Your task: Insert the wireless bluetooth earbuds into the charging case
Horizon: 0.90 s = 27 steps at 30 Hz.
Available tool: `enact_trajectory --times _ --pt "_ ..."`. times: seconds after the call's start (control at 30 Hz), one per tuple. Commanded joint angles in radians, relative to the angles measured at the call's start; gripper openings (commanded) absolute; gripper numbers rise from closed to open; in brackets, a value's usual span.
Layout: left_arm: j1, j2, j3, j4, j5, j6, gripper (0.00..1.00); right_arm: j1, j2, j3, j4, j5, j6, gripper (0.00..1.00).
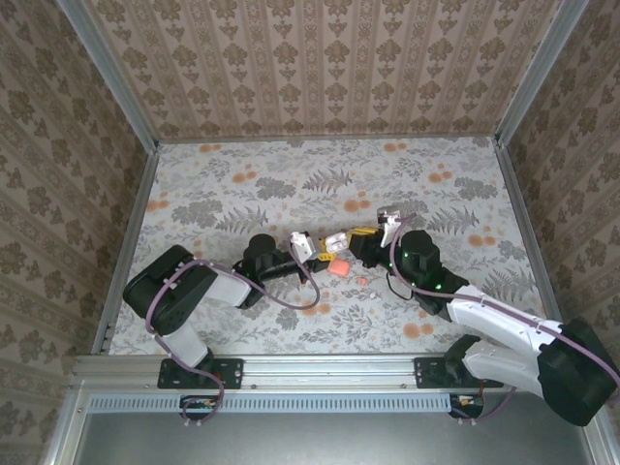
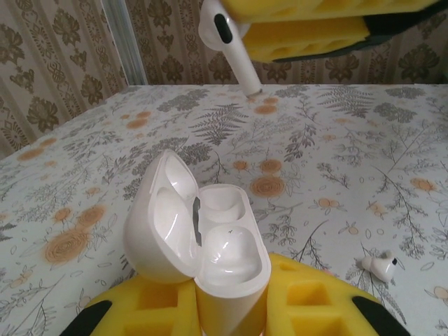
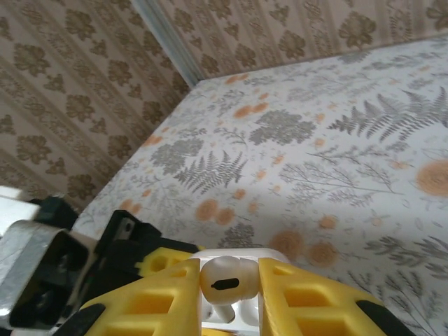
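The white charging case (image 2: pixel 210 245) stands with its lid flipped open to the left, both wells showing, and my left gripper (image 2: pixel 224 301) is shut on its lower body. Above and beyond it hangs a white earbud (image 2: pixel 227 42), stem pointing down, held in the yellow fingers (image 2: pixel 315 28) of the right arm. In the right wrist view my right gripper (image 3: pixel 229 287) is shut on that earbud (image 3: pixel 227 278), with the case (image 3: pixel 234 318) just underneath. From above, the left gripper (image 1: pixel 302 246) and right gripper (image 1: pixel 341 238) meet at the table's middle. Another white earbud (image 2: pixel 380 264) lies loose on the table.
A pinkish-red rounded box (image 1: pixel 338 265) sits on the floral tabletop just in front of the grippers, with a tiny piece (image 1: pixel 363 281) beside it. Patterned walls with metal corner posts (image 1: pixel 145 184) close in the table on three sides.
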<state>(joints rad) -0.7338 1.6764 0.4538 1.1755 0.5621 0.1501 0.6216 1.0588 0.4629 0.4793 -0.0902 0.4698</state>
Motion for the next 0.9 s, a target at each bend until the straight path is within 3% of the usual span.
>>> enact_trajectory --times 0.0,0.87 --pt "-0.009 -0.025 0.029 0.041 0.026 -0.030 0.05 0.016 0.024 0.011 0.078 0.008 -0.027 0.24" --pt "-0.010 -0.067 0.031 0.043 0.004 -0.071 0.05 0.062 0.148 0.028 0.199 -0.028 0.004 0.24"
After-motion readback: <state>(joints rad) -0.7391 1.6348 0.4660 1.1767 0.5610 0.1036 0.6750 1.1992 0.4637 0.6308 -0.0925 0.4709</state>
